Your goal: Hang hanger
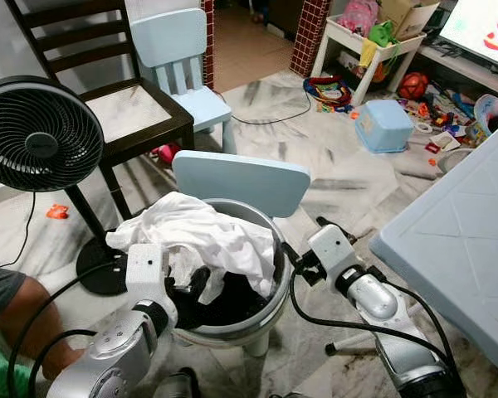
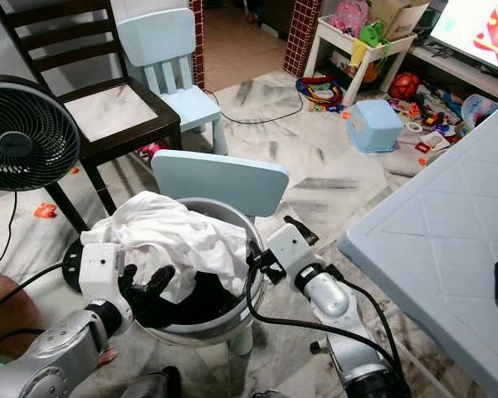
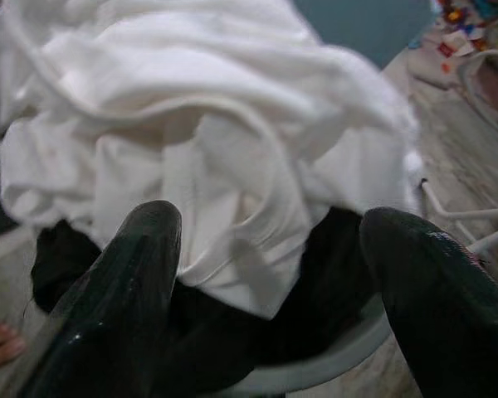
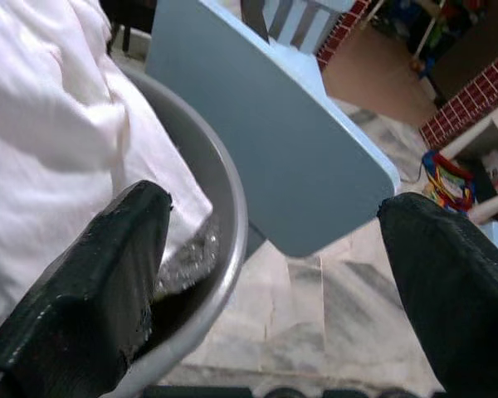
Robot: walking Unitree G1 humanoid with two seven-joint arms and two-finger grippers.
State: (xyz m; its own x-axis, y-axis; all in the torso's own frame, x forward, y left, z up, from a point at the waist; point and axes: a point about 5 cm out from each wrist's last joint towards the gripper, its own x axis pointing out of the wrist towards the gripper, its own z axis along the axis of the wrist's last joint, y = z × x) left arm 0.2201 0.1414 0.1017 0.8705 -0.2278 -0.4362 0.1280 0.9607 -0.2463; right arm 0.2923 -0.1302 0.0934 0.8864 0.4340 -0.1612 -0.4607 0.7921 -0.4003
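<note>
Looking for the hanger, we cannot make one out; a white cloth (image 1: 201, 234) heaps over dark clothes (image 3: 332, 290) in a grey basin (image 2: 232, 217) on a small blue chair (image 1: 241, 181). Our left gripper (image 3: 270, 274), fingers apart, reaches into the heap. Our right gripper (image 4: 270, 274), fingers apart, sits at the basin's rim.

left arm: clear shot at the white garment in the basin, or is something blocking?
Probably yes. The left gripper hangs over the basin with its jaws open, right at the white garment, which lies on top of the dark clothes. Nothing stands between them; the right gripper is off at the far rim.
</note>
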